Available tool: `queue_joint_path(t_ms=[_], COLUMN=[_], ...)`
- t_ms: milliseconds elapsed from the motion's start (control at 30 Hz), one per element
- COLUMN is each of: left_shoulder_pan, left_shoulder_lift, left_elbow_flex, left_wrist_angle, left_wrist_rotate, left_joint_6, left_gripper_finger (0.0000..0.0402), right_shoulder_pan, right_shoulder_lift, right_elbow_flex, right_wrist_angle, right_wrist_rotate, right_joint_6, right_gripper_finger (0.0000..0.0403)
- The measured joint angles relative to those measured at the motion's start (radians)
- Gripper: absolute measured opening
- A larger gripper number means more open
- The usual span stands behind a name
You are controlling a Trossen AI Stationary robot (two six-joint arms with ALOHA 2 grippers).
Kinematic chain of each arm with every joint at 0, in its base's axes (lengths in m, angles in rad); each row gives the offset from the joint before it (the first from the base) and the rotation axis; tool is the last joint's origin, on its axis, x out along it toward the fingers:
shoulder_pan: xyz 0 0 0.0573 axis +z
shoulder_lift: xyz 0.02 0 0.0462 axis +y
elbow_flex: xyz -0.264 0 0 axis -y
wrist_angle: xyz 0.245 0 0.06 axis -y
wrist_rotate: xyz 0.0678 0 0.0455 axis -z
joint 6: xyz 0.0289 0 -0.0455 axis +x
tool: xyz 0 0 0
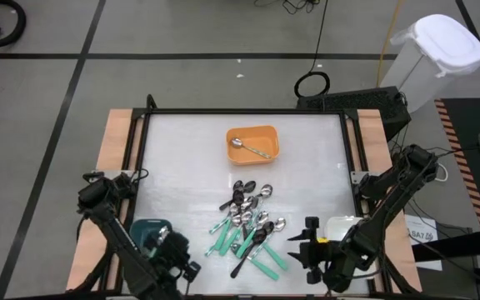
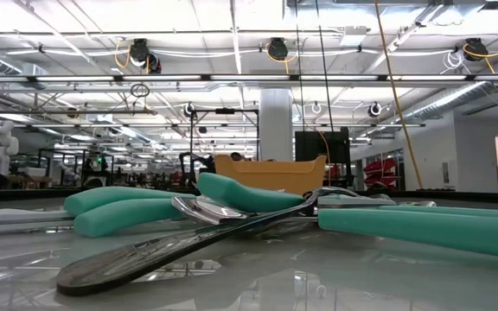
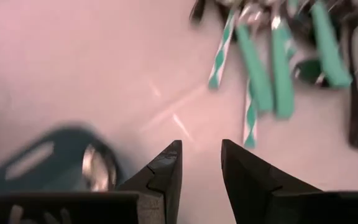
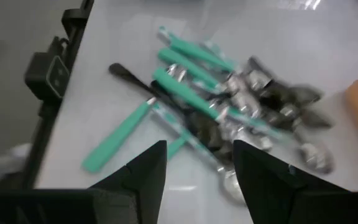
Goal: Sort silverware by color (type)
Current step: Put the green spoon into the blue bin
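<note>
Sorting has barely begun: one silver spoon (image 1: pixel 250 148) lies in the orange tray (image 1: pixel 267 133), well beyond both claws, while the mixed spoon heap (image 1: pixel 248 225) waits on the worktop (image 1: pixel 182 158) between the released, empty left claw (image 3: pixel 201 163) and right claw (image 4: pixel 199 163); partly legible writing shows on a paper at the right edge.

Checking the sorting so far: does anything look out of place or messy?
Most spoons still lie tangled in one mixed pile mid-table, colours crossed. Only one silver spoon sits in the orange tray. Nothing looks spilled or broken.
</note>
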Motion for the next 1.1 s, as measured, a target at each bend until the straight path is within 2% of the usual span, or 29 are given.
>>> queue_joint_path(t_ms=[133,267,600,900,1100], left_shoulder_pan=[0.045,0.096,0.19,0.198,0.198], left_shoulder_lift=[0.0,0.0,0.0,0.0,0.026], left_elbow_flex=[0.0,0.0,0.0,0.0,0.001], left_wrist_angle=[0.013,0.04,0.193,0.375,0.476], left_wrist_rotate=[-0.071,-0.117,-0.13,-0.298,-0.322], left_joint_6=[0.086,0.157,0.319,0.492,0.549], left_gripper_finger=[0.0113,0.0113,0.0113,0.0113,0.0113], right_shoulder_pan=[-0.014,-0.019,-0.041,-0.059,-0.061], right_shoulder_lift=[0.028,0.076,0.206,0.318,0.373], right_elbow_flex=[0.0,0.0,0.0,0.0,0.001], right_wrist_angle=[0.034,0.099,0.111,0.141,0.209], right_wrist_rotate=[-0.105,-0.144,-0.169,-0.169,-0.164], right_joint_6=[0.051,0.053,0.157,0.2,0.231], right_gripper_finger=[0.0178,0.0178,0.0178,0.0178,0.0178])
